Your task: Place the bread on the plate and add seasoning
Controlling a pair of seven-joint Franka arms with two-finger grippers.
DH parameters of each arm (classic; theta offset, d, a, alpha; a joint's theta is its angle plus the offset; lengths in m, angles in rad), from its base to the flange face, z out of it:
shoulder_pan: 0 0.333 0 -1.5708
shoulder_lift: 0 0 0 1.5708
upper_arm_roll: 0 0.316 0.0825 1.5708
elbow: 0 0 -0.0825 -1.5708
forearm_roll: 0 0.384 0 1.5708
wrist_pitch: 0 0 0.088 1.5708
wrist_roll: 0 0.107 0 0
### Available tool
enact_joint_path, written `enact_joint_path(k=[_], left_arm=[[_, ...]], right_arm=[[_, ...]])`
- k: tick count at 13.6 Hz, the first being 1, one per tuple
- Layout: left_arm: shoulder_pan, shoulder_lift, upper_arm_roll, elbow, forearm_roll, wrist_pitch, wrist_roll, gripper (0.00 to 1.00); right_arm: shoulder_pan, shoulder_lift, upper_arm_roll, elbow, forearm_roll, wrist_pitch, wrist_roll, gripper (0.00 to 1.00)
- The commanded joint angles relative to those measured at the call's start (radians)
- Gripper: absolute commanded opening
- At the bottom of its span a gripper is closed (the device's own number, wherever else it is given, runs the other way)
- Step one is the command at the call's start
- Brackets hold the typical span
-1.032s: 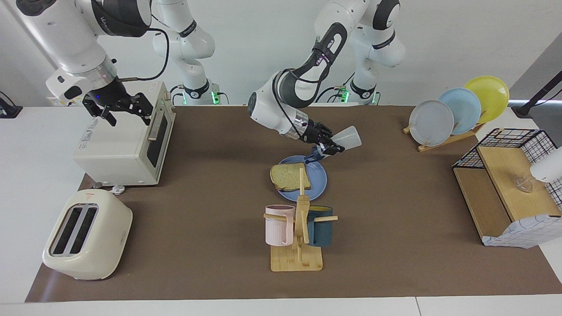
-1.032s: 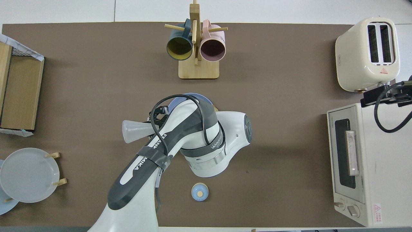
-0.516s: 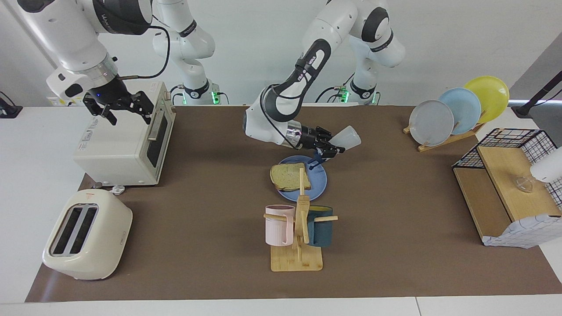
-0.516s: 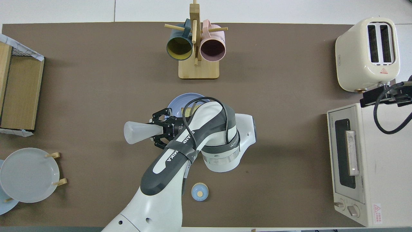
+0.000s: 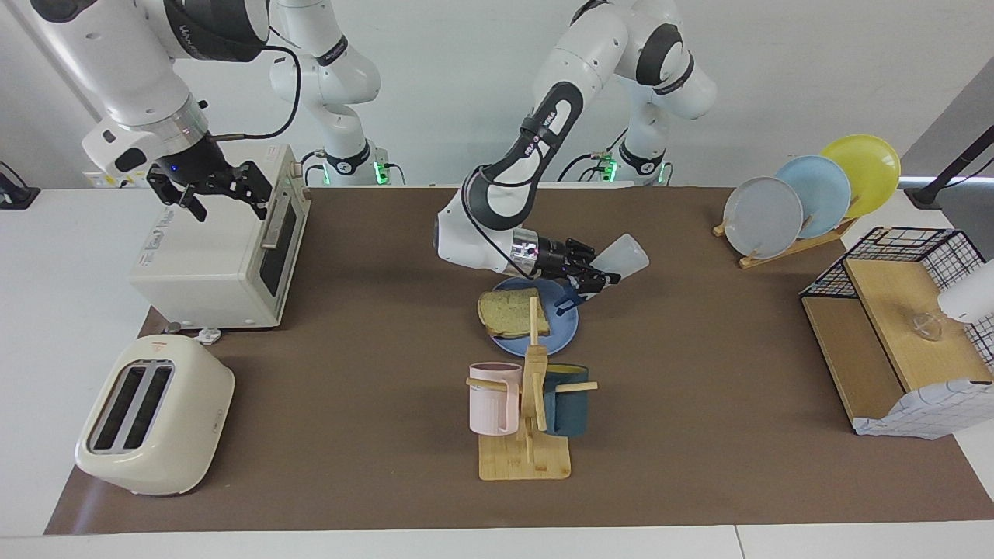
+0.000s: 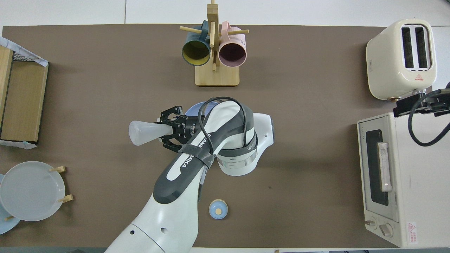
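Two arms are mine at this counter (image 5: 373,310), which carries a brown mat under a plain white wall. Readable writing: "FRANKA" down the dark band of my left forearm; the red warning triangles on the toaster (image 5: 154,415) and the toaster oven (image 5: 221,256) carry print too small to read.

My left gripper (image 5: 596,277) is clamped on the seasoning (image 5: 621,256), a whitish bottle tilted with its dark blue cap (image 5: 569,299) pointing down over the rim of the plate (image 5: 561,322). The bread (image 5: 512,312) lies flat on the plate, toward the right arm's end of it. In the overhead view the bottle's base (image 6: 142,133) projects toward the left arm's end of the counter.

My right gripper (image 5: 221,198) waits over the toaster oven, jaws apart and holding nothing.

Containers: a pink mug (image 5: 494,397) and a dark teal mug (image 5: 567,400) hang on the wooden mug stand (image 5: 525,458), both empty as seen from overhead. Three plates, grey, light blue and yellow, stand in the rack (image 5: 792,244). A wire basket (image 5: 908,248) sits on a wooden shelf unit at the left arm's end. A small blue domed bell (image 6: 218,209) stands nearer to the robots than the plate.
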Motion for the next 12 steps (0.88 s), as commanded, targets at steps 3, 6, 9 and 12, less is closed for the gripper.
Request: enact_joint_path(k=[3, 6, 9, 12], left_arm=[[-0.03, 0.023, 0.014, 0.03, 0.02, -0.019, 0.005, 0.0], [-0.09, 0.017, 0.008, 0.031, -0.018, -0.063, 0.007, 0.0], [-0.156, 0.015, 0.008, 0.05, -0.069, -0.117, 0.007, 0.0], [-0.199, 0.017, 0.008, 0.077, -0.092, -0.172, 0.007, 0.0]], right_arm=[[-0.009, -0.01, 0.008, -0.004, -0.01, -0.008, 0.003, 1.0], [-0.009, -0.01, 0.008, -0.004, -0.01, -0.008, 0.003, 1.0], [-0.009, -0.01, 0.008, -0.004, -0.01, -0.008, 0.003, 1.0], [-0.01, -0.011, 0.008, -0.004, -0.01, -0.008, 0.003, 1.0]])
